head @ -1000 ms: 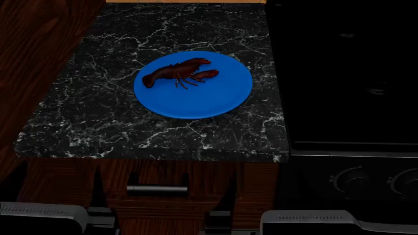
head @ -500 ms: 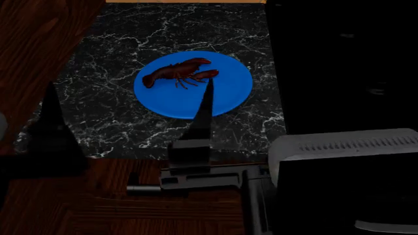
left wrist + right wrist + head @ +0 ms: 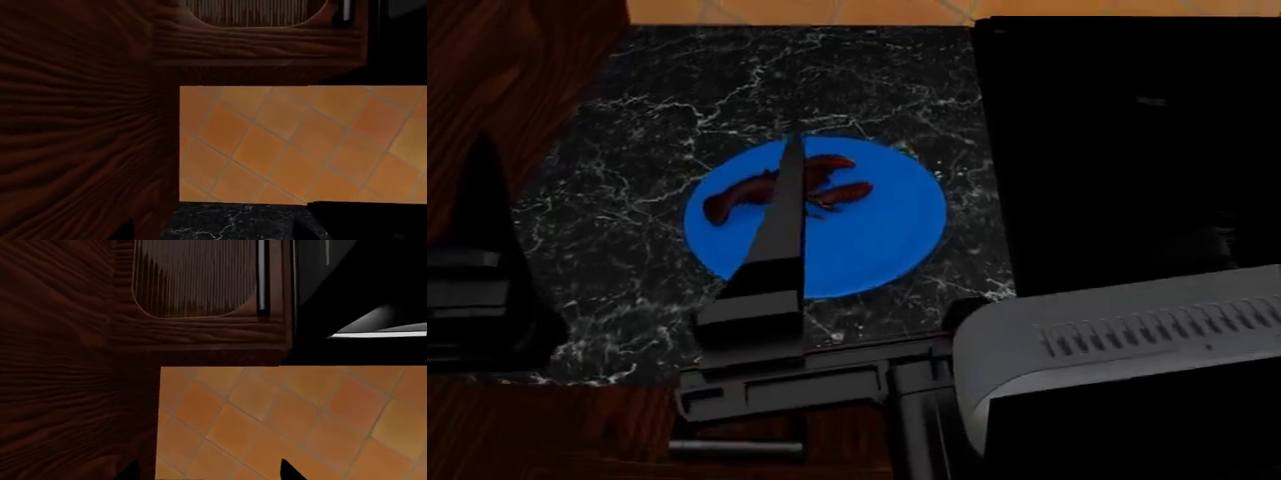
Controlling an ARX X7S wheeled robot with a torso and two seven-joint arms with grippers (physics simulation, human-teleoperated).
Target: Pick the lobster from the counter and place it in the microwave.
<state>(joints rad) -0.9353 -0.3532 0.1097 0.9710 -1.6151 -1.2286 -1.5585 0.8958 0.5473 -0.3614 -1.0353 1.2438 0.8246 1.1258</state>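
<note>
Right claw: one dark finger rises over the blue plate, crossing the lobster; released or clenched, cannot tell. Left claw at the tabletop edge, state unreadable too. Lobster lies on the plate, stove just beside.

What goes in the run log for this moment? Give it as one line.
phase: approach | lobster: on blue plate, on counter, ungrasped | right hand: above plate, grip unclear | left hand: at counter edge, grip unclear
</note>
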